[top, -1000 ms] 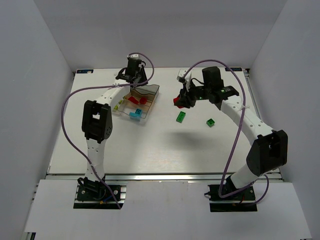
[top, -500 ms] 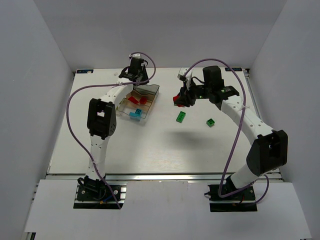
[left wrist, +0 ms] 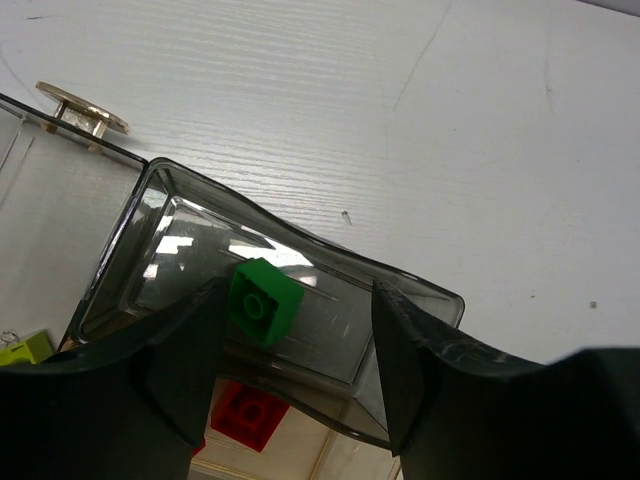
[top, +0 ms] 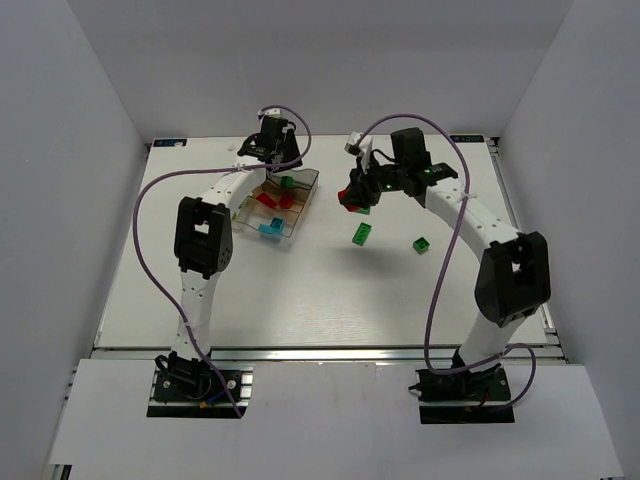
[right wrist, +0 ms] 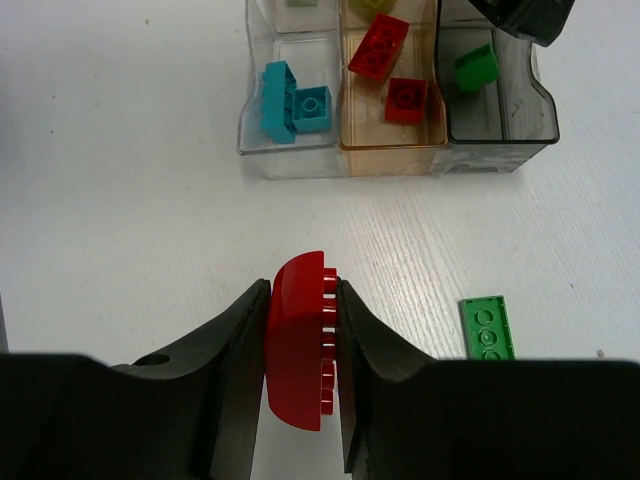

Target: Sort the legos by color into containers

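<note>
Top external view: My left gripper (top: 275, 152) is hovering over the far end of the tray (top: 303, 190), which is sitting on the far left part of the bench (top: 300, 290). A green brick (top: 287, 183) is lying in the tray's dark far compartment. Two red bricks (top: 268, 200) are lying in the next compartment and a light blue brick (top: 270, 228) in the nearest one. My right gripper (top: 353, 197) is hanging to the right of the tray, apart from it, clamping a red rounded piece (top: 351, 202). A green plate (top: 362, 234) and a small green brick (top: 422, 245) are lying loose on the bench, nearer than that gripper.

Left wrist view: My left gripper (left wrist: 300, 297) is standing wide, with nothing between its fingers (left wrist: 190, 350). The green brick (left wrist: 263, 300) is sitting tilted inside the dark compartment below, clear of both fingers. A red brick (left wrist: 250, 415) is showing in the adjoining compartment and a yellow-green brick (left wrist: 20, 350) at the left edge.

Right wrist view: My right gripper (right wrist: 300, 300) is pinching the red rounded piece (right wrist: 298, 350) on both sides, above bare bench (right wrist: 130, 230). The tray (right wrist: 390, 160) is lying beyond it: light blue bricks (right wrist: 290, 105) in the left compartment, red bricks (right wrist: 380, 45) in the middle one, the green brick (right wrist: 475, 68) in the dark right one. The green plate (right wrist: 488, 328) is lying flat to the right.
</note>
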